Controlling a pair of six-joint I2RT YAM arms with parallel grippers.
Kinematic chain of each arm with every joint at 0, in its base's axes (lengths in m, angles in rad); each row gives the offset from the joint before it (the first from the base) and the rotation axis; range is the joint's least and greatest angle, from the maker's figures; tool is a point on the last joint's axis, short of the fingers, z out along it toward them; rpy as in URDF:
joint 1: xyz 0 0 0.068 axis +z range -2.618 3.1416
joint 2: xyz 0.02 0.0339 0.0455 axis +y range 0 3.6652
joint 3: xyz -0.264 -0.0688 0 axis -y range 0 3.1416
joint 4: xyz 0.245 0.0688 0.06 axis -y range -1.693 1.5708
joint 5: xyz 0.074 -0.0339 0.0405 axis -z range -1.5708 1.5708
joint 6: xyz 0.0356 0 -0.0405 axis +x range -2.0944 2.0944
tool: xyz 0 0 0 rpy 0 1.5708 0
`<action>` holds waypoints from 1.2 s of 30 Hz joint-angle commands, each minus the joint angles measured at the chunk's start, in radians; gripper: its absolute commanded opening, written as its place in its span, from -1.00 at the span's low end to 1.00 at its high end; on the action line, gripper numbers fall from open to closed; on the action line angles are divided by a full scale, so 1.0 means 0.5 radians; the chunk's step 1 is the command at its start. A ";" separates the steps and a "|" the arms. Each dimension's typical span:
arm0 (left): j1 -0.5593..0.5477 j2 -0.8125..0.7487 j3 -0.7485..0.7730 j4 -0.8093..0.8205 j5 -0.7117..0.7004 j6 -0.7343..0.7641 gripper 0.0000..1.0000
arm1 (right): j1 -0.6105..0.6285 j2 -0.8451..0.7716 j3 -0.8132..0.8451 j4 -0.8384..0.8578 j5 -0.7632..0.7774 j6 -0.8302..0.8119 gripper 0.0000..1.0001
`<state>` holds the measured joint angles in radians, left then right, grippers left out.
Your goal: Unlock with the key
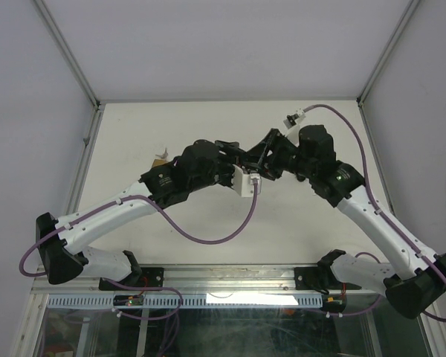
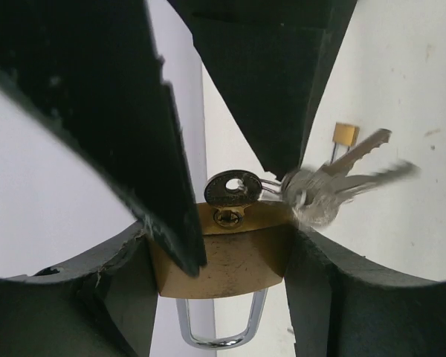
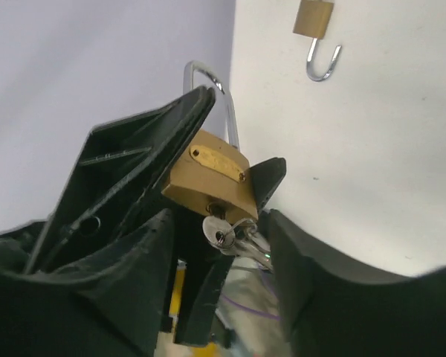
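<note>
Key (image 2: 233,187) blade apparently hidden inside padlock (image 2: 230,260)

left gripper (image 2: 223,253) clamped at partial width, nose to nose with right gripper (image 3: 221,223), its jaws parted.

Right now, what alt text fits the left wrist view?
The left gripper clamps a brass padlock, shackle at the frame's bottom, a key in its keyhole. Spare keys blur beside it; the right gripper, open, flanks the key.

Left arm (image 1: 108,217), right arm (image 1: 383,230): white shells, black joints, purple cable (image 1: 208,239) each; left pincer (image 2: 221,242), right pincer (image 3: 221,224) matte black.
</note>
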<state>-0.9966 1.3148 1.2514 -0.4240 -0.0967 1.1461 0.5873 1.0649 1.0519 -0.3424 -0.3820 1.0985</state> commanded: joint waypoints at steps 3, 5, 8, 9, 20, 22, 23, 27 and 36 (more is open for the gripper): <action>-0.017 -0.124 0.115 0.403 0.135 -0.341 -1.00 | 0.022 0.000 0.389 -0.508 0.069 -0.912 0.64; -0.016 -0.133 0.125 0.404 0.165 -0.400 -1.00 | 0.026 0.012 0.298 -0.338 -0.063 -0.905 0.79; -0.016 -0.141 0.142 0.405 0.205 -0.484 -1.00 | 0.042 0.057 0.265 -0.198 -0.097 -0.933 0.61; -0.016 -0.143 0.149 0.395 0.225 -0.495 -1.00 | 0.044 0.065 0.270 -0.160 -0.086 -0.951 0.55; -0.016 -0.097 0.212 0.328 0.270 -0.491 -1.00 | 0.167 0.113 0.247 0.087 0.163 -1.029 0.08; -0.016 -0.095 0.221 0.311 0.277 -0.489 -1.00 | 0.181 0.115 0.256 0.115 0.176 -1.060 -0.04; -0.016 -0.092 0.224 0.306 0.277 -0.486 -1.00 | 0.184 0.120 0.264 0.122 0.171 -1.071 -0.10; -0.016 -0.083 0.234 0.267 0.299 -0.480 -1.00 | 0.191 0.136 0.297 0.136 0.156 -1.102 -0.54; -0.016 -0.090 0.218 0.241 0.329 -0.557 -0.75 | 0.183 0.033 0.263 0.166 0.244 -1.050 -1.00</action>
<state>-0.9974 1.3014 1.2991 -0.4053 0.0257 0.8970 0.6857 1.1248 1.1614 -0.3405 -0.3321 0.5320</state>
